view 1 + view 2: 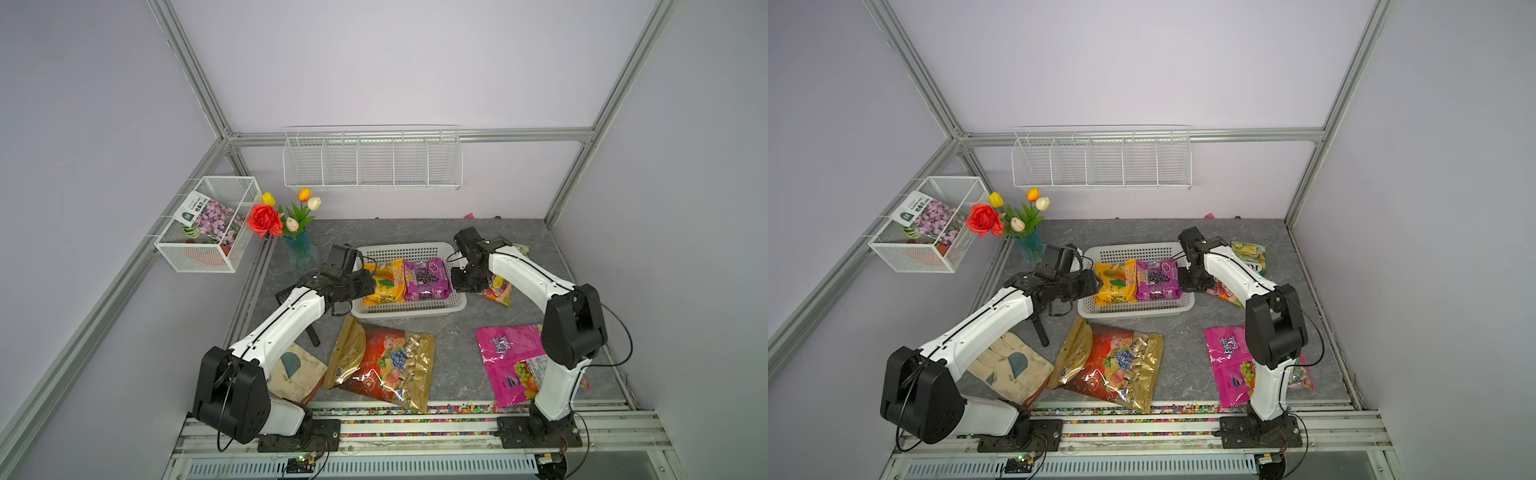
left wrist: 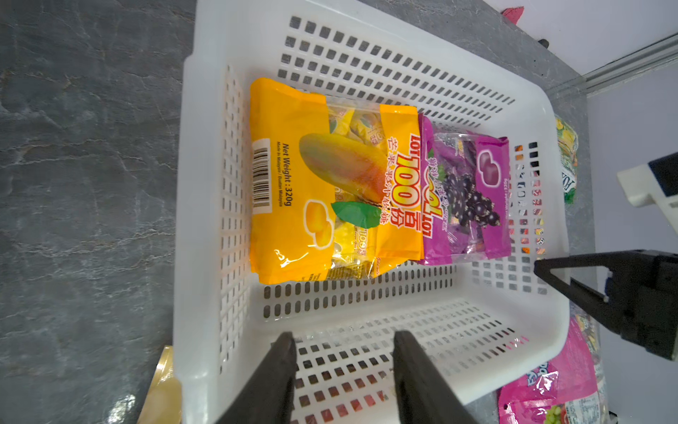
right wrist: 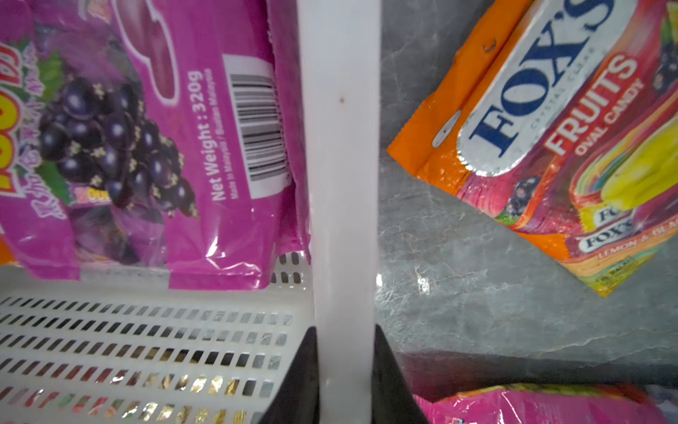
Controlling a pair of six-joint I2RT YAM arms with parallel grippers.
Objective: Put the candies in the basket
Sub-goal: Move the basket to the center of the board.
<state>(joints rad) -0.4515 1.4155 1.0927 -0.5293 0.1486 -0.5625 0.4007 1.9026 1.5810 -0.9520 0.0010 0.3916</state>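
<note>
Dial: clock hours are read in a top view, with the basket at the centre and twelve toward the back wall.
Basket (image 1: 405, 308): sits mid-way on the tabletop (image 1: 457, 345). Its three o'clock rim (image 3: 345, 183) is pinched by the right claw, probably to steady it or drag it nearer the loose bags.
Gold-and-red bag (image 1: 382, 361): lies flat at six o'clock, just outside the front wall. It looks nearly as broad as the basket floor, so I judge it an awkward fit.
Pink bag (image 1: 505, 357): lies flat at about five o'clock, partly under the right arm and well apart from both claws.
Purple grape bag (image 1: 426, 280): inside the basket, right half, its edge against the three o'clock wall just inside the gripped rim.
Yellow bag (image 1: 386, 282): inside the basket, left half, touching the purple one side by side.
Orange FOX'S bag (image 3: 550, 128): on the tabletop at three o'clock, just beside the basket on the outer side of the right claw. It is the nearest loose candy and likely the next pick.
Green FOX'S bag (image 1: 1250, 253): at two o'clock, beyond the orange one, partly hidden by the right arm.
Right claw (image 3: 344, 330): jaws closed onto the basket rim, one finger inside and one outside. It holds no candy.
Left claw (image 2: 345, 336): at nine o'clock over the basket's left wall, jaws parted and empty. The yellow bag lies just ahead of it, toward three o'clock.
</note>
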